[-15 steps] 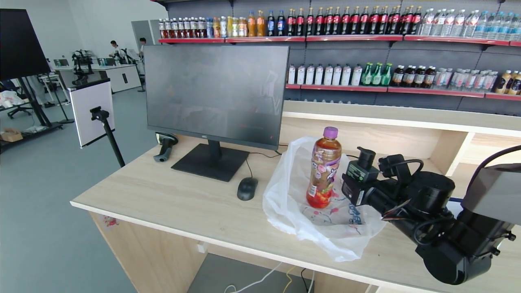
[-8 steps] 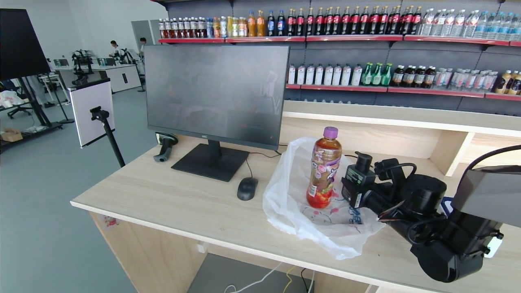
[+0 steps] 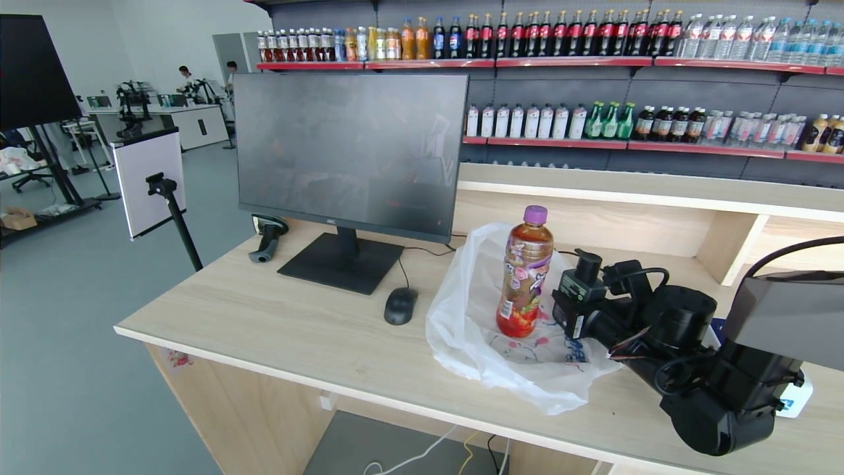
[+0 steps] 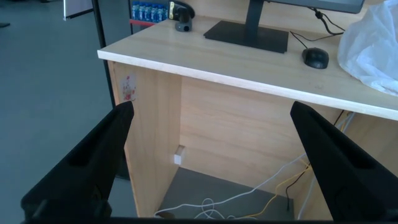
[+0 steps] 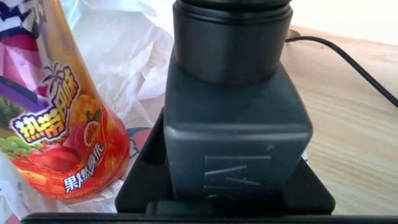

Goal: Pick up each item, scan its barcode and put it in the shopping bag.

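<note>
A juice bottle (image 3: 525, 274) with a purple cap stands upright inside the open white plastic shopping bag (image 3: 475, 330) on the counter. Right beside it, my right gripper (image 3: 583, 307) is shut on a black boxy bottle (image 3: 575, 290) with a green label and a round black cap, held low over the bag's right side. In the right wrist view the black bottle (image 5: 233, 130) sits close to the juice bottle (image 5: 56, 118), with bag plastic (image 5: 143, 56) behind. My left gripper (image 4: 211, 162) hangs open below counter height, in front of the counter's left front corner.
A monitor (image 3: 349, 152) stands at the back left of the wooden counter (image 3: 264, 316), with a handheld scanner (image 3: 267, 239) to its left and a mouse (image 3: 400, 305) between it and the bag. A raised ledge and drink shelves (image 3: 593, 119) run behind.
My right arm has sunk and shifted slightly left, bringing the black bottle lower and closer to the juice bottle in the bag. Nothing else has moved.
</note>
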Motion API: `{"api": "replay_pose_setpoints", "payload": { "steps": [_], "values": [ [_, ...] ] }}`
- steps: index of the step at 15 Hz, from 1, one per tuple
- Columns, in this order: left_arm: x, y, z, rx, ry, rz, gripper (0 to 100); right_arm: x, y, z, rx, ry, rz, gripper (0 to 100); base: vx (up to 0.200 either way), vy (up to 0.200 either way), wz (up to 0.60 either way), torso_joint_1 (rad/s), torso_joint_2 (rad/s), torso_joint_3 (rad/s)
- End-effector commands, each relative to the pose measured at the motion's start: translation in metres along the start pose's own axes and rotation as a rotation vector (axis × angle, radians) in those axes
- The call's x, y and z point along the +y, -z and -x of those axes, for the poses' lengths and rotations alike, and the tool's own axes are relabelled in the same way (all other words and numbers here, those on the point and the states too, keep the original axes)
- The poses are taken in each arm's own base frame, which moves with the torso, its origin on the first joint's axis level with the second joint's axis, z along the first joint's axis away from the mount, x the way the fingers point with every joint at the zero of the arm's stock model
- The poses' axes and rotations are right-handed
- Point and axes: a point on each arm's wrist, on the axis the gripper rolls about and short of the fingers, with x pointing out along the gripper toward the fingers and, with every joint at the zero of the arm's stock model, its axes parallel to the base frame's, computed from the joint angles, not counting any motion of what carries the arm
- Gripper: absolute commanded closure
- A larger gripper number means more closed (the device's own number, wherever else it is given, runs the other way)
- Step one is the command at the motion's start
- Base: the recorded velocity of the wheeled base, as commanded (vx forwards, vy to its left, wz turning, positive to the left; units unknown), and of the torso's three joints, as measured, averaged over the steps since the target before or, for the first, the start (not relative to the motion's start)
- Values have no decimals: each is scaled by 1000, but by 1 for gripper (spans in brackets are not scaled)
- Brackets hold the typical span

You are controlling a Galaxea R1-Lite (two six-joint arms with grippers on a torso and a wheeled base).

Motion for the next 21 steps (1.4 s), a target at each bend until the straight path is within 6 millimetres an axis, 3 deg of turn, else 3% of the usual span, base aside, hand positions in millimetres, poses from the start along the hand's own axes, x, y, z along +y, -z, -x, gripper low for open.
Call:
{"api": "replay_pose_setpoints", "payload": {
  "steps": [1, 14, 15, 21],
  "values": [
    [0, 0, 0, -1, 0, 1, 0, -2, 6, -1, 19, 5, 0, 100, 0, 0, 0, 0, 0, 0],
    [0, 0, 0, -1, -2, 1, 0, -4, 9, 1, 36, 4, -1, 100, 0, 0, 0, 0, 0, 0],
    [0, 0, 0, -1, 0, 2, 0, -4, 9, 1, 37, 4, -1, 0, 0, 0, 0, 0, 0, 0],
    [0, 0, 0, -1, 0, 2, 0, -9, 2, 11, 33, 23, -9, 0, 0, 0, 0, 0, 0, 0]
  ]
}}
